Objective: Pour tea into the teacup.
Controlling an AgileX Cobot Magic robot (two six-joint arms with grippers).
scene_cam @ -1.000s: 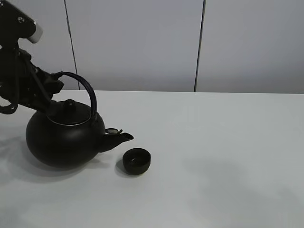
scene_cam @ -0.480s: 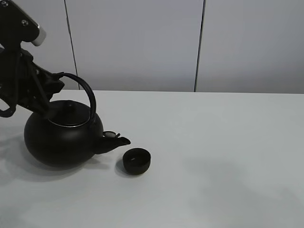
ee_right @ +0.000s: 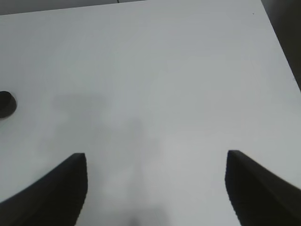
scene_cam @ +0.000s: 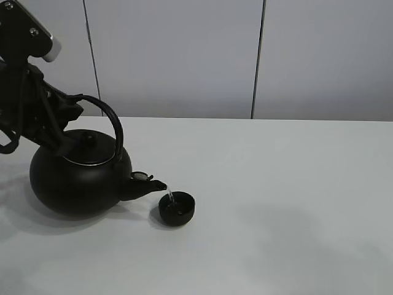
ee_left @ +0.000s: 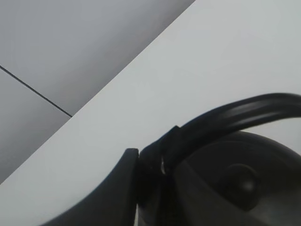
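Note:
The small matte-black teacup sits on the white table, just right of the kettle's spout. The big round black kettle is tipped toward the cup. A thin pale stream of tea falls from the spout into it. My left gripper is shut on the rear end of the kettle's arched handle. The left wrist view shows the handle pinched at the gripper, with the lid knob below. My right gripper is open above bare table, and the teacup lies far off at that view's edge.
The white table stretches bare to the right of the cup. A grey panelled wall stands behind the table's far edge. The table's right edge shows in the right wrist view.
The kettle has tipped further forward and its spout has dropped toward the teacup. A thin stream of tea now shows. The right gripper has not moved.

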